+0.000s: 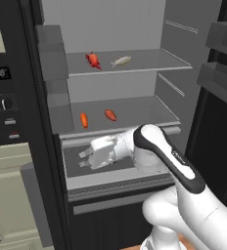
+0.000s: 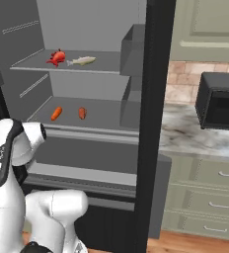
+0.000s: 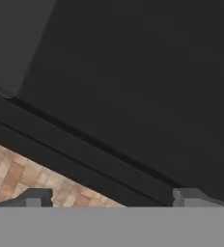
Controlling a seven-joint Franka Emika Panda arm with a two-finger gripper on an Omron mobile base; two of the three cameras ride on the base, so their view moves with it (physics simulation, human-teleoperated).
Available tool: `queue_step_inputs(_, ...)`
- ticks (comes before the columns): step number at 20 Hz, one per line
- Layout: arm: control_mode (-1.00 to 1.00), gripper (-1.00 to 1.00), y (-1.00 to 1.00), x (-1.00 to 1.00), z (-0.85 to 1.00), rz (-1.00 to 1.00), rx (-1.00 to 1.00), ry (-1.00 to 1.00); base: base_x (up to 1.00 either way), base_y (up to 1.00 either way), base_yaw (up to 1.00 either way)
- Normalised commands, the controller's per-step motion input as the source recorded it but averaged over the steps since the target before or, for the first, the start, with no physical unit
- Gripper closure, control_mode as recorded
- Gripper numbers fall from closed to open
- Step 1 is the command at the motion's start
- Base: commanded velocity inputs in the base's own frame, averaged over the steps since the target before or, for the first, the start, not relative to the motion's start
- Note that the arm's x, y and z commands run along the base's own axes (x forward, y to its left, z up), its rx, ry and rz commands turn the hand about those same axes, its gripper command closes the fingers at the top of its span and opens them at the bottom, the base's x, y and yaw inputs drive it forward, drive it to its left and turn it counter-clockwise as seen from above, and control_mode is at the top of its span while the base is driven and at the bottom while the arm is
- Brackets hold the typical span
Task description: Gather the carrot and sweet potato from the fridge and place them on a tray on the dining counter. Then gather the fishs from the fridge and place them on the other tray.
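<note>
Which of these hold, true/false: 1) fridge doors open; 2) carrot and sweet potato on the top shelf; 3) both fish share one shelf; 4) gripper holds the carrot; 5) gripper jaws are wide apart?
1) True: the fridge stands open.
2) False: the carrot and the sweet potato lie on the lower shelf, apart.
3) True: the red fish and the pale fish lie on the upper shelf.
4) False: the gripper is empty, below the vegetable shelf.
5) True.
</note>
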Motion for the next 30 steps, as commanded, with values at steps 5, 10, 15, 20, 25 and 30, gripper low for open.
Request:
queue_step_inputs(5,-1.0,-1.0,-0.54,0.04,0.06,-0.34,-0.07,0.01,0.0,0.0,0.0)
queue_step_inputs(10,-1.0,-1.0,-0.4,0.25,0.07,-0.3,-0.18,0.04,0.0,0.0,0.0)
queue_step_inputs(15,-1.0,-1.0,-0.33,0.36,0.02,-0.28,-0.21,0.11,0.0,0.0,0.0)
queue_step_inputs(20,-1.0,-1.0,-0.3,0.54,-0.01,-0.18,-0.21,0.15,0.0,0.0,0.0)
queue_step_inputs(25,-1.0,-1.0,-0.14,0.69,-0.03,-0.09,-0.26,0.18,0.0,0.0,0.0)
queue_step_inputs(30,-1.0,-1.0,-0.03,0.45,-0.26,-0.02,-0.24,0.13,0.0,0.0,0.0)
